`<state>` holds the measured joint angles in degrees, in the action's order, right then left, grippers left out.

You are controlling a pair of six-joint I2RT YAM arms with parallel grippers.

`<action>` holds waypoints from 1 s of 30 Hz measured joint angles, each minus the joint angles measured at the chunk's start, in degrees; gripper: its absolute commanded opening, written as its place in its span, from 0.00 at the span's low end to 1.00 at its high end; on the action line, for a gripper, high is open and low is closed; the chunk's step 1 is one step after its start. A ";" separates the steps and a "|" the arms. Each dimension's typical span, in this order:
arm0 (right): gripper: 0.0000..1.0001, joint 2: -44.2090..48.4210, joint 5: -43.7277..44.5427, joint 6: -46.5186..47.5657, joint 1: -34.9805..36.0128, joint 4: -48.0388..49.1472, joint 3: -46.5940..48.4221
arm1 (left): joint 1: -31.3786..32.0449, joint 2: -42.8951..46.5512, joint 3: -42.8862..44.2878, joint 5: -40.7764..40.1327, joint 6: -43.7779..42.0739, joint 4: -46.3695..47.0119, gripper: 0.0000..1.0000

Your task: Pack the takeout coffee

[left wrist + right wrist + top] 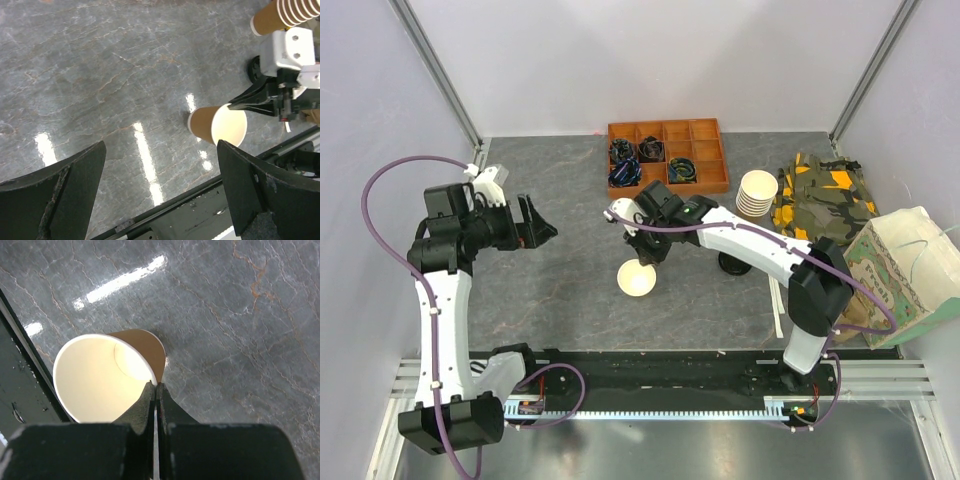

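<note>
The right claw (156,386) pinches the rim of the brown paper cup (107,382). The open-topped cup tips over near the middle of the tabletop. The right arm stretches low across to the left. The left claw (535,226) is spread wide with nothing in it, up over the left side.

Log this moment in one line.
right gripper: shut on paper cup rim | cup: lidless | left gripper: open, apart from cup

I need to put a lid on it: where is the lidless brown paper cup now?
In the top view, the paper cup is mid-table, its rim pinched by the right gripper. The cup stack stands farther back on the right.
</note>
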<state>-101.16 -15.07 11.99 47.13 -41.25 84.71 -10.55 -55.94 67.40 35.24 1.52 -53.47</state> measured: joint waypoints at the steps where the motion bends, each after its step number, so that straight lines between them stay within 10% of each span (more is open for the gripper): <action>1: 0.03 -0.13 0.04 -0.02 0.20 0.48 -0.13 | -0.07 -0.22 0.00 0.50 0.04 0.00 1.00; 17: 0.09 -1.97 0.44 0.04 0.35 3.23 -1.36 | -0.63 -2.97 0.02 2.45 0.15 0.02 0.99; 30: 0.69 -1.99 0.35 1.03 -0.22 0.92 -0.17 | -0.63 -4.02 0.42 3.08 0.15 -0.07 1.00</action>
<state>-103.15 -14.72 13.02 46.92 -40.34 84.53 -11.18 -59.96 67.81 38.33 1.67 -53.54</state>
